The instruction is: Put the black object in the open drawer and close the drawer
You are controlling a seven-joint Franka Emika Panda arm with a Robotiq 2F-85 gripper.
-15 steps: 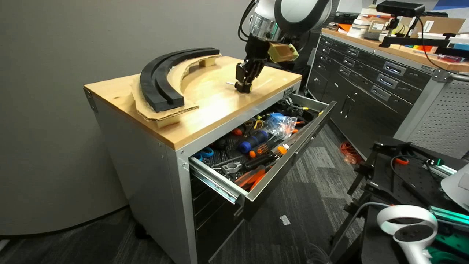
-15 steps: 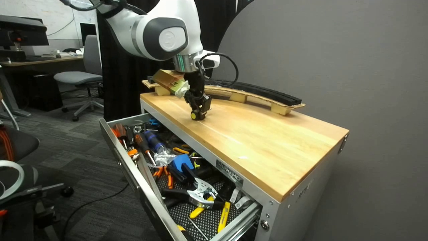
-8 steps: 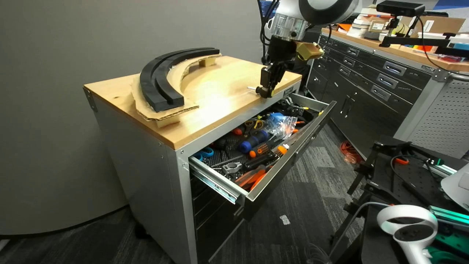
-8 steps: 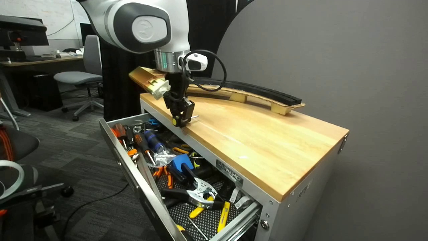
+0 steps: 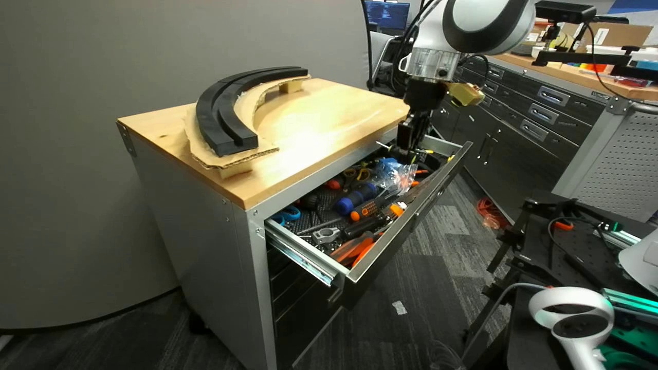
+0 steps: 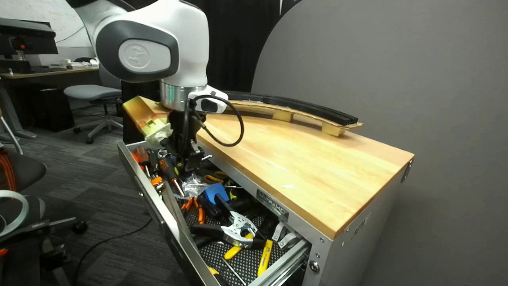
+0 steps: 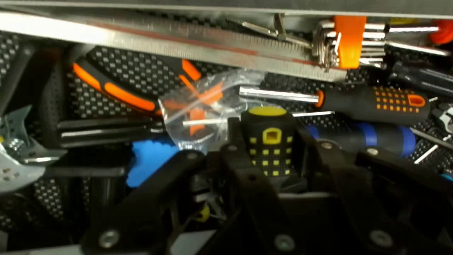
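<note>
Here's the wood-topped grey cabinet (image 5: 205, 241), its top drawer (image 5: 411, 208) pulled well out, so the closing is wholly undone. Over that drawer hangs the gripper (image 7: 268, 132), and it's pinching tight! In its grasp sits the black object (image 7: 270, 156), yellow-dotted; whether it touches anything below, I can't tell. Pick-up and carry look done; I'd say the release is left, then the push inward.

The wooden worktop (image 5: 318, 128) is carrying tan blocks (image 6: 333, 129), which are standing beneath a curved corrugated cardboard sheet (image 5: 245, 110), near the sheet's ends and between them; wood is showing inside the sheet's curve.
</note>
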